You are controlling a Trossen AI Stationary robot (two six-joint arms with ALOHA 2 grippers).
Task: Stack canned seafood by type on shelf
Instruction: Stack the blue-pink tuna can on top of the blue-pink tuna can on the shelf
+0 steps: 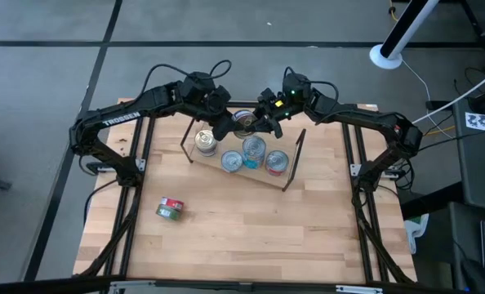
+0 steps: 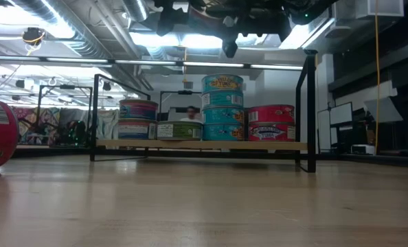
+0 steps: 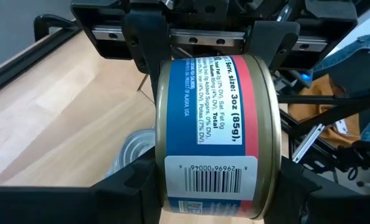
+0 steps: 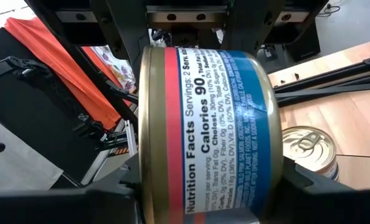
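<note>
Both sets of jaws are clamped on 1 small round tin with a gold rim and a blue-and-red label, the left gripper and the right gripper meeting above the far middle of the light-wood shelf on thin black wire legs. From the left wrist the label reads "size: 3oz (85g)" beside a barcode; from the right wrist it reads "Nutrition Facts", "Servings: 2" and "Calories 90". On the shelf below, the low view shows 1 stack of 4 teal tins in the middle, a stack of 2 red tins to its right, and more tins to its left. A red tin and a green tin lie together on their sides on the wooden tabletop, well apart at the near left.
</note>
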